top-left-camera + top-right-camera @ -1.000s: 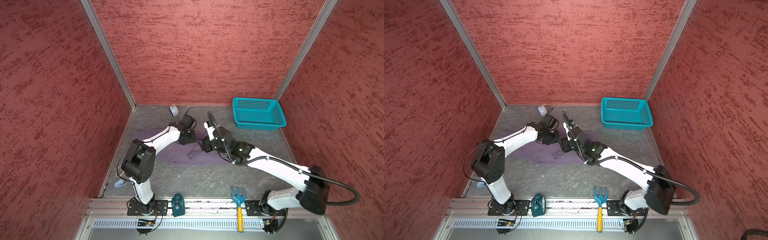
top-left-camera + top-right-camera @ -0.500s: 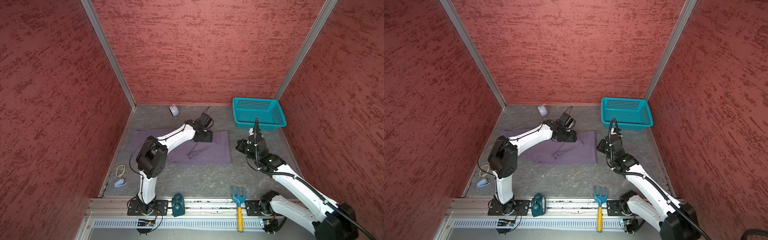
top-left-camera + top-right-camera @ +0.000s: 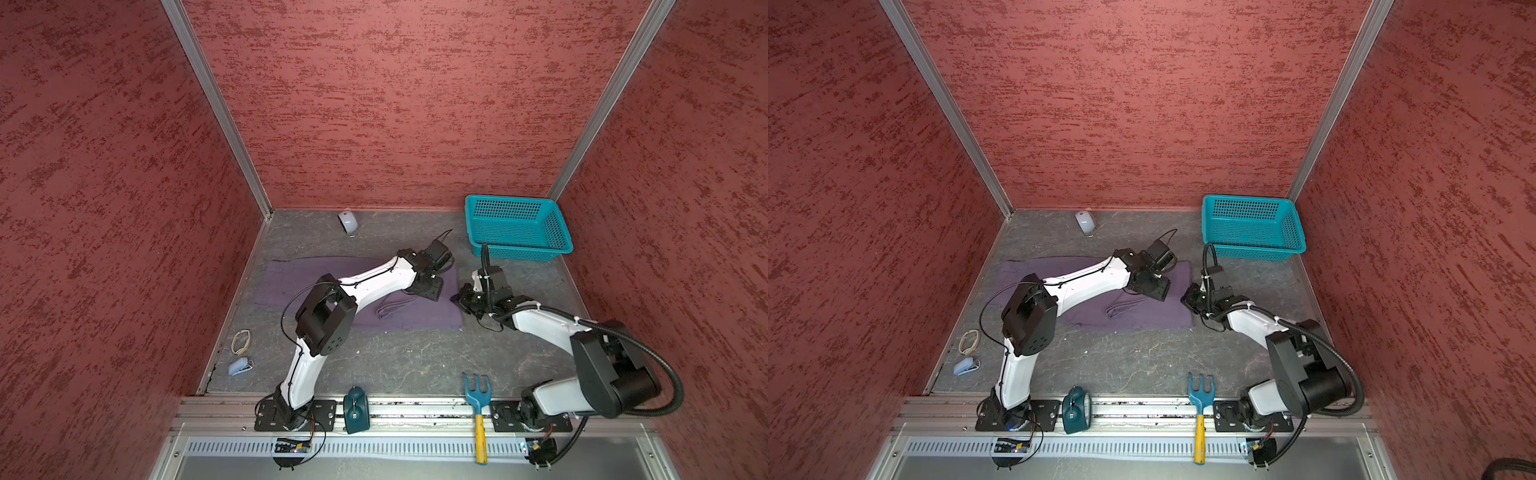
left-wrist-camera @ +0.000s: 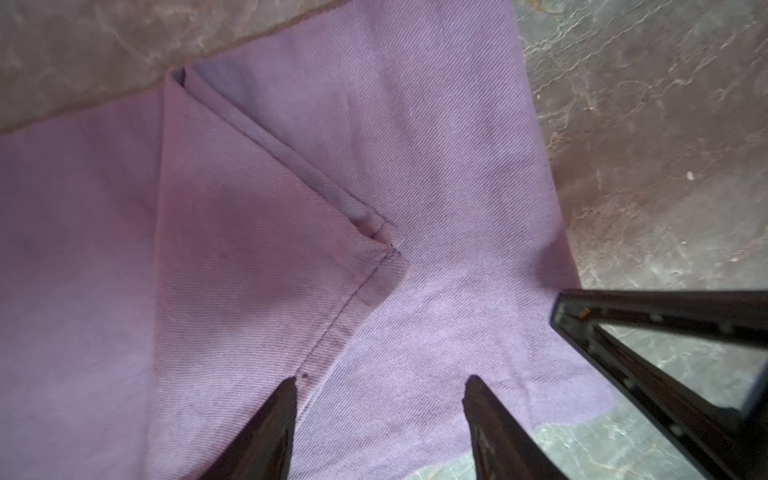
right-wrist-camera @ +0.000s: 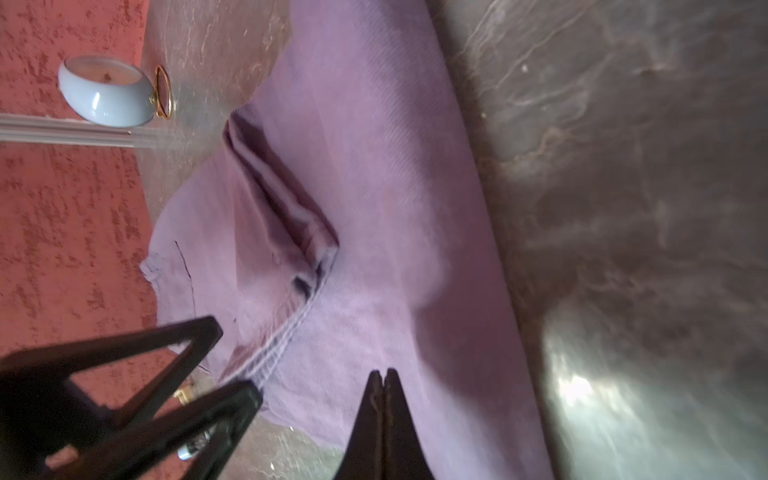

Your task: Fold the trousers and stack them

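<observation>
The purple-grey trousers lie flat on the grey table, folded, with a small ridge of bunched cloth near the middle. My left gripper hovers over their far right part. In the left wrist view it stands open above a stitched hem corner of the trousers, holding nothing. My right gripper is at the cloth's right edge. In the right wrist view it is shut over the trousers, and no cloth shows between its tips.
A teal basket stands at the back right. A pale round object sits by the back wall. A rubber band and a small blue item lie front left. A teal clock and a blue fork rest on the front rail.
The right arm swung off to the right with its jaws shutting, then came back to the trousers' right edge. The left gripper moved right across the cloth, which still lies as it did before.
</observation>
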Available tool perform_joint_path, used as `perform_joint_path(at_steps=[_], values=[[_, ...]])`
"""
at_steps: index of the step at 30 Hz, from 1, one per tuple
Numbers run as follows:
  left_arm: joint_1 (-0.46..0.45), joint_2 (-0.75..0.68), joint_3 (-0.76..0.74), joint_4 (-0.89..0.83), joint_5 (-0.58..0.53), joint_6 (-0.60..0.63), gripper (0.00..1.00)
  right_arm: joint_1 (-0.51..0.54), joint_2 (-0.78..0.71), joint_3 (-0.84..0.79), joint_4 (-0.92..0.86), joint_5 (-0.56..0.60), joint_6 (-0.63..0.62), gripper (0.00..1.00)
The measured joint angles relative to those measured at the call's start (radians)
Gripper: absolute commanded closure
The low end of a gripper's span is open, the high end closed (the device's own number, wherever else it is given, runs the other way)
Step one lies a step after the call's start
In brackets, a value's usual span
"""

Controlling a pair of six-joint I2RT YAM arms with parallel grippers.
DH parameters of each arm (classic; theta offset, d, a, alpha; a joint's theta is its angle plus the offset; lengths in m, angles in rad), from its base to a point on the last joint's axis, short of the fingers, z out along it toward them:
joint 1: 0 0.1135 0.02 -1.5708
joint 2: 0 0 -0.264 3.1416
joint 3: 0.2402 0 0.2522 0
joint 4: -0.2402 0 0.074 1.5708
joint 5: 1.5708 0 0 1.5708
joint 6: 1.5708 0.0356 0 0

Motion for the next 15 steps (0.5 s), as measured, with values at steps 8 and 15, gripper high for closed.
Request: perform_joint_path(at_steps=[8,15], values=[[-0.039,0.131,0.078,-0.05,-0.106,0.059,0.35,-0.066,0.117,-0.028,0.106,-0.086,0.032,1.0],[-0.029,0.177,0.09,-0.07,-0.122,0.06,0.43,-0.09,0.117,-0.067,0.153,-0.111,0.033,1.0]])
